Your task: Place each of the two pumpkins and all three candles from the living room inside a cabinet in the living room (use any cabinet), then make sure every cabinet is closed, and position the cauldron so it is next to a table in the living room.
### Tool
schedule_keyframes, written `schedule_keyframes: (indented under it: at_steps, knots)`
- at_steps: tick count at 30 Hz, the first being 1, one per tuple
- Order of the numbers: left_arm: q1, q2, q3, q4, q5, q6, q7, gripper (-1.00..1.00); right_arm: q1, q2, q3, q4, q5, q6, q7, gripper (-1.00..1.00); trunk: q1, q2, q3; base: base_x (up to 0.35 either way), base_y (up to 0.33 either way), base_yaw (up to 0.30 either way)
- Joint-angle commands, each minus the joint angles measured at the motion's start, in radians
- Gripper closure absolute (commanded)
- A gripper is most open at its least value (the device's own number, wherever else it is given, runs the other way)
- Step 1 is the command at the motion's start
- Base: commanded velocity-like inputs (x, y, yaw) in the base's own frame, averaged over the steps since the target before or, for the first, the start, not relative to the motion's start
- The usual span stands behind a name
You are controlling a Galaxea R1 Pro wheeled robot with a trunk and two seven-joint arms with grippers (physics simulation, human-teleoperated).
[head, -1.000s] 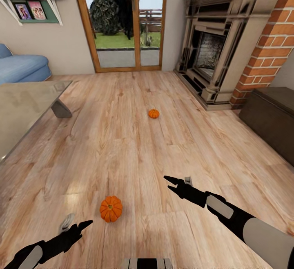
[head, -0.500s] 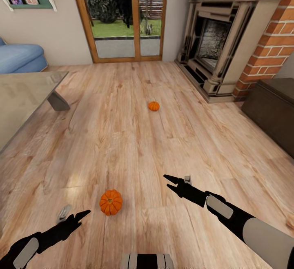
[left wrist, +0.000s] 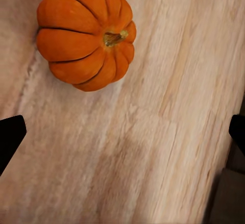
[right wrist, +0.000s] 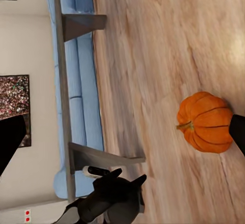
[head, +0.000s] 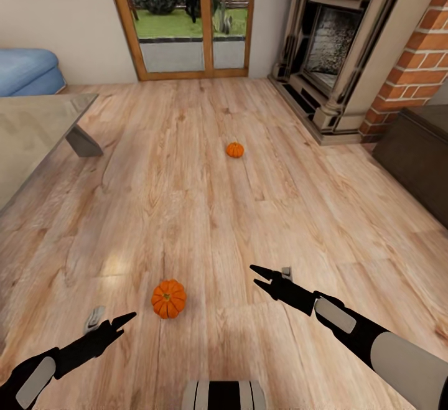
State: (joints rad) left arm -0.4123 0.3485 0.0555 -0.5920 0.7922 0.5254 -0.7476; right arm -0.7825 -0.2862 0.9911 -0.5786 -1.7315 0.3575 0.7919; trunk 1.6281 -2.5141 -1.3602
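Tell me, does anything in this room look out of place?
Yes: two pumpkins sit on the bare wooden floor rather than on furniture. The near pumpkin sits upright, stem on top, just ahead of the left gripper. The far pumpkin sits alone mid-room, towards the fireplace. Nothing looks spilled or broken.

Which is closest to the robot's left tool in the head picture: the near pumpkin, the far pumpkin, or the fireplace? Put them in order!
From the left tool:
1. Near pumpkin, on the floor just beside it.
2. Far pumpkin, mid-floor, farther ahead.
3. Fireplace, at the far right wall.
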Motion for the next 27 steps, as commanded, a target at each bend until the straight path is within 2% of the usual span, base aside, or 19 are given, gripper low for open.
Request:
schedule_keyframes:
  at_steps: [1, 5, 10, 16, 21, 27]
  knots:
    - [0.000, 0.000, 0.001, 0.000, 0.005, 0.007, -0.001, -1.00, -0.001, -0.002, 0.006, 0.000, -0.011, 0.005, 0.005, -1.00, 0.000, -0.001, -0.005, 0.000, 0.000, 0.000]
    - [0.000, -0.003, 0.001, 0.001, 0.005, 0.006, -0.001, -1.00, -0.001, -0.010, 0.006, -0.002, -0.014, 0.006, 0.036, -1.00, 0.002, -0.002, -0.020, 0.000, 0.000, 0.000]
    - [0.000, -0.002, 0.001, 0.001, 0.006, 0.005, -0.003, -1.00, -0.001, -0.035, 0.007, -0.009, -0.014, 0.023, 0.179, -1.00, 0.004, -0.003, -0.039, 0.000, 0.000, 0.000]
    - [0.000, -0.001, 0.001, -0.001, 0.007, 0.005, -0.004, -1.00, -0.001, -0.044, 0.007, -0.017, -0.009, 0.089, 0.303, -1.00, 0.007, -0.004, -0.063, 0.000, 0.000, 0.000]
    - [0.000, -0.001, 0.001, -0.003, 0.008, 0.006, -0.004, -1.00, -0.001, -0.045, 0.008, -0.050, -0.009, 0.152, 0.331, -1.00, 0.008, -0.005, -0.074, 0.000, 0.000, 0.000]
    - [0.000, 0.000, 0.001, -0.003, 0.009, 0.007, -0.005, -1.00, -0.001, -0.045, 0.008, -0.064, -0.009, 0.327, 0.335, -1.00, 0.008, -0.005, -0.074, 0.000, 0.000, 0.000]
